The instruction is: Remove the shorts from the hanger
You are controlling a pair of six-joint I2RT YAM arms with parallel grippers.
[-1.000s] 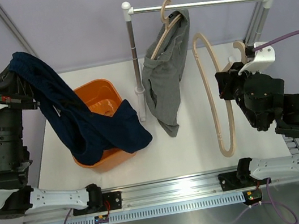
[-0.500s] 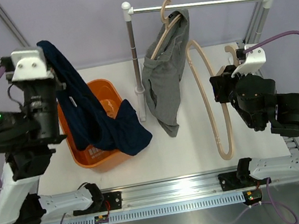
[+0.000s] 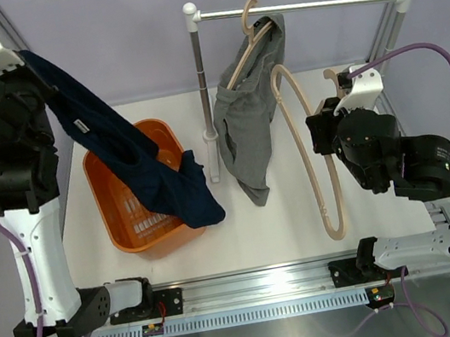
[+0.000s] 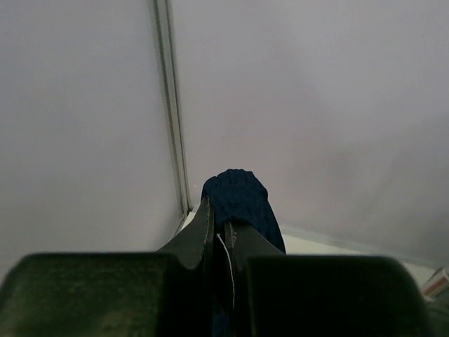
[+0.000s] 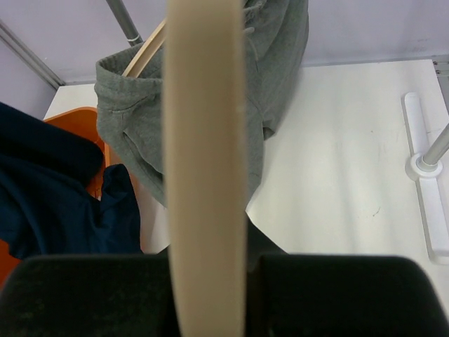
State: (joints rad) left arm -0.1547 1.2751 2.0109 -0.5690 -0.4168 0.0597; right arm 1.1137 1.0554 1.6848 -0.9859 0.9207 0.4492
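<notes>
From above, the left arm stands tall at the table's left side. The left gripper (image 3: 24, 62) is up high, clenched on one end of the navy shorts (image 3: 108, 140). That cloth slopes down across the orange tub (image 3: 129, 212), and its lower end spills over the tub's near right rim. The grey shorts (image 3: 245, 130) hang from a wooden hanger (image 3: 249, 42) hooked on the rail (image 3: 302, 7), just right of the tub and above the white table (image 3: 287, 227). Further right, the right gripper (image 3: 314, 134) is clamped on a bare hanger (image 3: 334, 233), a pale loop with no garment on it, held close beside the grey shorts. From the left wrist, the two fingers (image 4: 200, 232) are pressed together with a bunch of navy cloth pinched between their tips, and a plain wall is behind. From the right wrist, the pale bar of the bare hanger runs straight up the middle, gripped between the fingers. The grey shorts hang behind it, and the navy cloth and an edge of the tub are at the left.
</notes>
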